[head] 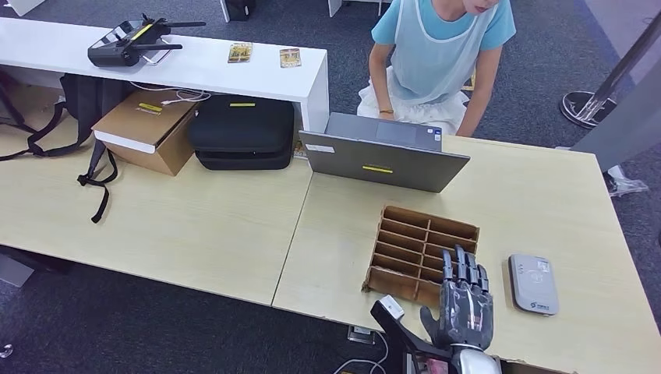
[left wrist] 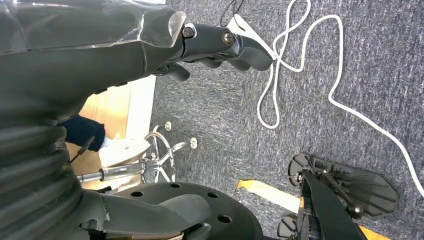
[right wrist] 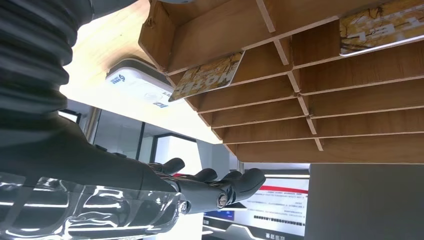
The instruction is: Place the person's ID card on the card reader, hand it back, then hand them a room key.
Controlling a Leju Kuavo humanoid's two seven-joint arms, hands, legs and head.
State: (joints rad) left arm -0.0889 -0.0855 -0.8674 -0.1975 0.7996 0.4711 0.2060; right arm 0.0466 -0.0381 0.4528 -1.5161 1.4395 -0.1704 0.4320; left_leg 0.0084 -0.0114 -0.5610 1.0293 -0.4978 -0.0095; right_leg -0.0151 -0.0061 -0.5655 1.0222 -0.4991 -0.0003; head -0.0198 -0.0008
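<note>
Head view: right hand (head: pixel 465 300) sits at the near edge of the wooden desk (head: pixel 195 226), fingers straight, close together, holding nothing, fingertips over the near right corner of the slotted wooden rack (head: pixel 422 253). Card reader (head: pixel 534 284) lies flat just right of the rack, apart from it, long axis running near-to-far; small dark mark on its near end, too small to read. Grey laptop (head: pixel 383 152) stands open just beyond the rack, lid back toward the camera w/ a yellow strip label and a white sticker (text unreadable). Person (head: pixel 436 54) in a light blue top sits behind the laptop. Far left of the rack, on a white shelf (head: pixel 195 58), a black controller (head: pixel 129 43) and two small cards (head: pixel 240 52). Under the shelf, a cardboard box (head: pixel 148 128) and a black case (head: pixel 243 132), each w/ a yellow label.

Left wrist view: left hand (left wrist: pixel 220 47) hangs over grey carpet (left wrist: pixel 380 60), fingers slightly curled and apart, nothing in them. White cable (left wrist: pixel 300 60) loops on the carpet near the fingertips.

Right wrist view: right hand's fingers (right wrist: pixel 235 182) extended, empty. Rack fills the area beyond them; a gold-patterned room key (right wrist: pixel 206 76) lies in one slot, long axis along the slot, one end sticking out toward the reader. Another gold card (right wrist: pixel 382 25) sits in a slot further along. Reader's logo visible, not legible.
</note>
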